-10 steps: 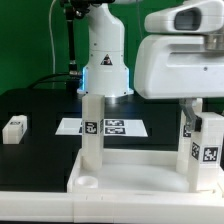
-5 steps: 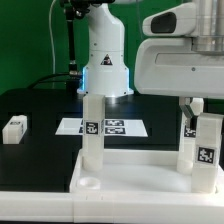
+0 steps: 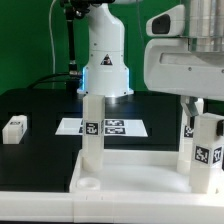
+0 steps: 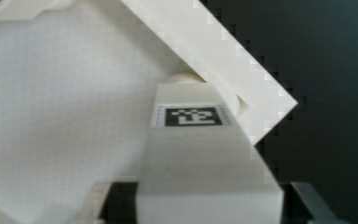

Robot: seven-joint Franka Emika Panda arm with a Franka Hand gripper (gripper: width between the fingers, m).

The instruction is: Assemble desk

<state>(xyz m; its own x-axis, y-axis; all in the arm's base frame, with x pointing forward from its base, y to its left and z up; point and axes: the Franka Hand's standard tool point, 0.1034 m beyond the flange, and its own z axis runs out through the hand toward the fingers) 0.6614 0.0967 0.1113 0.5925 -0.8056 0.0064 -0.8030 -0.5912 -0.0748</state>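
Note:
The white desk tabletop (image 3: 130,182) lies rim-up at the front. One white leg (image 3: 92,128) stands upright in its far-left corner as the exterior view shows it. A second leg (image 3: 186,140) stands at the exterior view's right. My gripper (image 3: 205,112) is shut on a third leg (image 3: 208,152), upright at the tabletop's right corner. In the wrist view the dark fingers (image 4: 119,203) flank this leg (image 4: 202,170), whose marker faces the camera, above the tabletop (image 4: 51,110). A fourth leg (image 3: 14,128) lies loose on the black table at the exterior view's left.
The marker board (image 3: 118,127) lies flat behind the tabletop. The arm's white base (image 3: 105,60) stands at the back centre. A green backdrop closes the far side.
The held leg has turned a little about its own axis; its marker has shifted toward the exterior view's left and a second marker face shows. The gripper body turned with it.

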